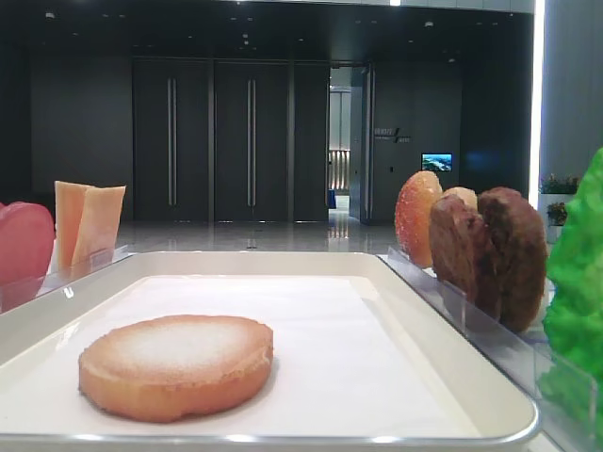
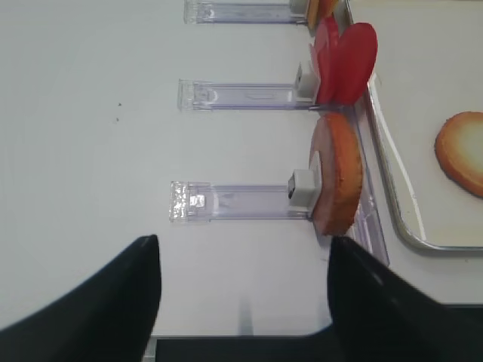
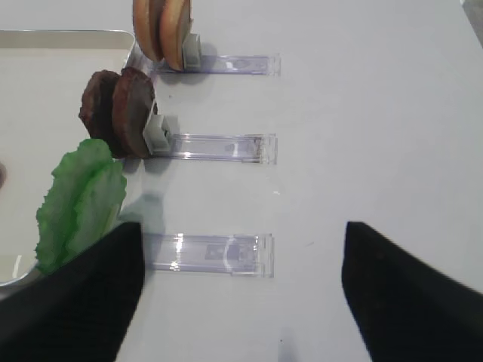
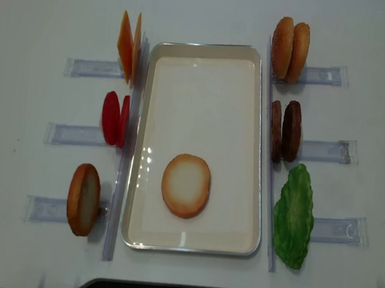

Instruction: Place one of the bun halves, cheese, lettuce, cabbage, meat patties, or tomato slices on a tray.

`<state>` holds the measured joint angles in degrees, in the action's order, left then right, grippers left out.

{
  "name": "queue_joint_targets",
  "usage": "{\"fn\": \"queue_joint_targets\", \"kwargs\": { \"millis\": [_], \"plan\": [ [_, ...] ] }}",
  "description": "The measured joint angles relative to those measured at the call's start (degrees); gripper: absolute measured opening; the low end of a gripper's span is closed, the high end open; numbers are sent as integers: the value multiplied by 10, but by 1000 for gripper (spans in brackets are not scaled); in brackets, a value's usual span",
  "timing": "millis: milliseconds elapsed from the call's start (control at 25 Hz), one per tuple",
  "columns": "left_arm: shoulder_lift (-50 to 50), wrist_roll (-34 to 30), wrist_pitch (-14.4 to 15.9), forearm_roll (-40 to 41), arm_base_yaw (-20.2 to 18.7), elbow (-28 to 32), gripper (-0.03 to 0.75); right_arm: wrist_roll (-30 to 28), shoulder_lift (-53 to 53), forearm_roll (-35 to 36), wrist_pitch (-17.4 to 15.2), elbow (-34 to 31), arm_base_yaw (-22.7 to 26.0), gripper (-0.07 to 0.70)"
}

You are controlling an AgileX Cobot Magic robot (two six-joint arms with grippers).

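White table (image 4: 211,11) bears the tray (image 4: 259,156) in a dim, seemingly dark-panelled room; both arms' fingers (image 2: 83,302) spread, empty

Matte black wedge-shaped pincer fingers (image 3: 83,294)

One exterior camera sits low at the tray (image 1: 283,264) rim, facing the doors. The other looks straight down overhead. Both wrist cameras look down beside it; all share the tray.
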<state>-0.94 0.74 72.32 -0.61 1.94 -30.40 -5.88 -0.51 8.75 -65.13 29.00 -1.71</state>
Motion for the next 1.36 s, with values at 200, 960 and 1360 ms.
{"fn": "queue_joint_targets", "kwargs": {
  "millis": [200, 960, 1360],
  "plan": [
    [0, -10, -1, 6, 0, 2, 524, 0, 0, 0, 0, 0, 0, 518],
    [0, -27, -85, 6, 0, 33, 360, 0, 0, 2, 2, 0, 0, 518],
    [0, -28, -85, 6, 0, 33, 327, 0, 0, 2, 2, 0, 0, 518]
  ]
}}
